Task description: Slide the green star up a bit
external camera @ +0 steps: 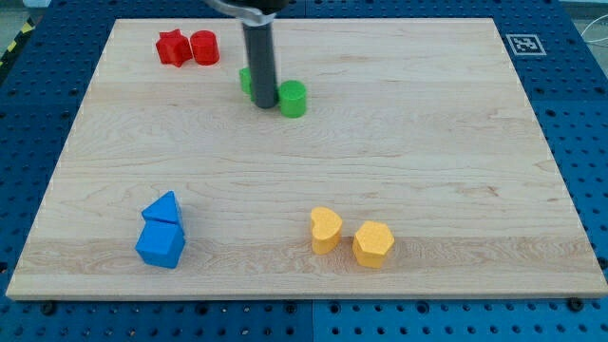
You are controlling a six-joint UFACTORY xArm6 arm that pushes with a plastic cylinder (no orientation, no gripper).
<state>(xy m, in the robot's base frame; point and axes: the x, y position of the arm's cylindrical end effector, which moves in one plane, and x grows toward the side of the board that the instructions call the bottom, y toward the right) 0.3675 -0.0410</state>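
The dark rod comes down from the view's top, and my tip (263,104) rests on the board. A green block (245,81), mostly hidden behind the rod, shows only at the rod's left edge; its shape cannot be made out, so it may be the green star. A green cylinder (293,99) stands just right of my tip, close to or touching the rod. My tip is at the lower right side of the hidden green block.
A red star (172,47) and a red cylinder (204,47) stand side by side at the view's top left. Two blue blocks (161,232) sit at the bottom left. A yellow heart (325,230) and a yellow hexagon (372,244) sit at the bottom centre.
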